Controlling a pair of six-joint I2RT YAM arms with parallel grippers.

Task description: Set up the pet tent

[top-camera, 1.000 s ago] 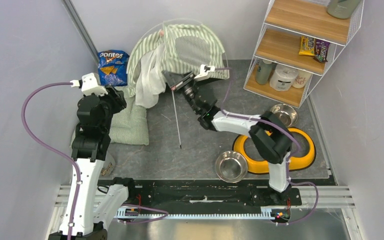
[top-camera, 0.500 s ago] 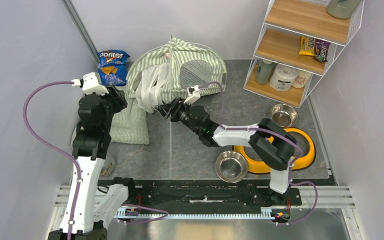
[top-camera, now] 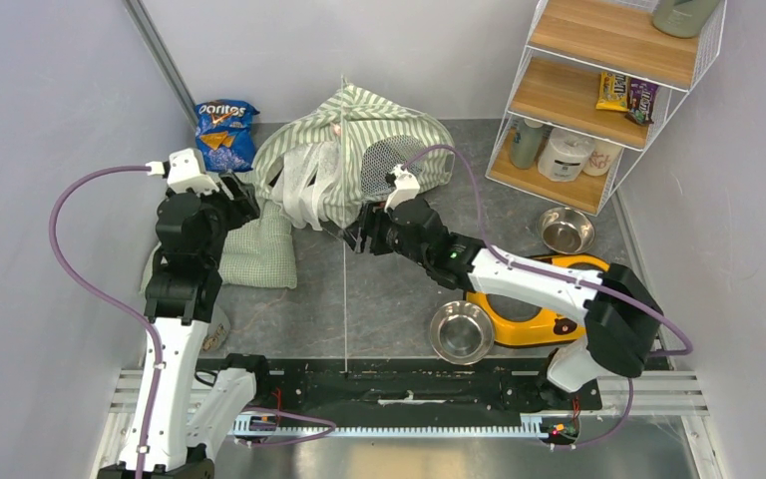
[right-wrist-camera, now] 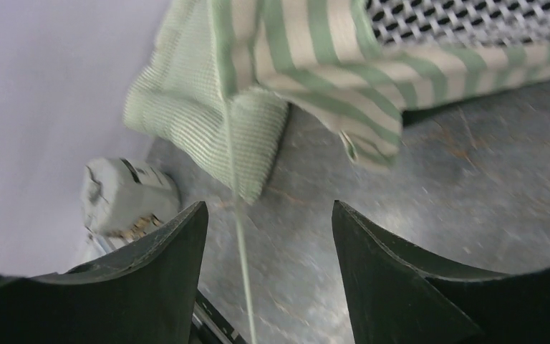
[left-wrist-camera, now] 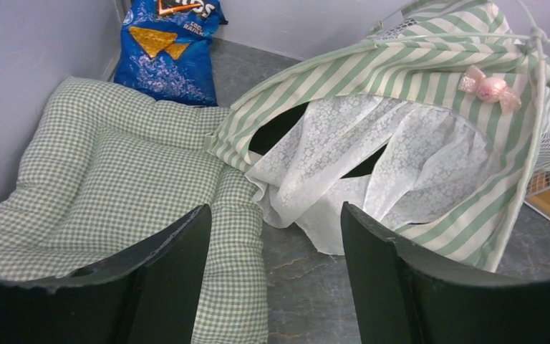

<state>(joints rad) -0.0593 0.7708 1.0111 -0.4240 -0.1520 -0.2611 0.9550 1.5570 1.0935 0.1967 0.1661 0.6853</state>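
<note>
Progress: about midway, I judged. The tent (top-camera: 354, 150) stood as a slumped dome, not taut.
Left to do: seating the loose pole (top-camera: 344, 299) and tensioning the fabric, most likely.
Bowl (top-camera: 461, 331): round, shiny steel, nearest, just beside the holder (top-camera: 519, 337), a glossy yellow oval.
Pole: thin, straight and pale, running from the near edge of the counter (top-camera: 399, 299) up past the tent's peak.
Right end effector (right-wrist-camera: 268, 208): open and gripping nothing. The pole passed between its dark fingers, nearer the left one, just in front of the tent's hem.
Left end effector (left-wrist-camera: 273, 215): open and empty, above the cushion (left-wrist-camera: 114, 179), facing the tent's opening.
Cushion: pale green gingham, quilted and puffy, its edge touching the tent.
Tent position: far middle of the counter, by the back wall, between the chip bag (top-camera: 224, 130) and the shelf (top-camera: 608, 90).
Tent make: soft green-and-white striped cloth, a white lace curtain (left-wrist-camera: 372, 165) hanging crumpled at the door, a mesh (top-camera: 384, 155) panel on the side.
Chip bag: blue, crinkly foil.
Shelf: wood boards in a white wire frame.
</note>
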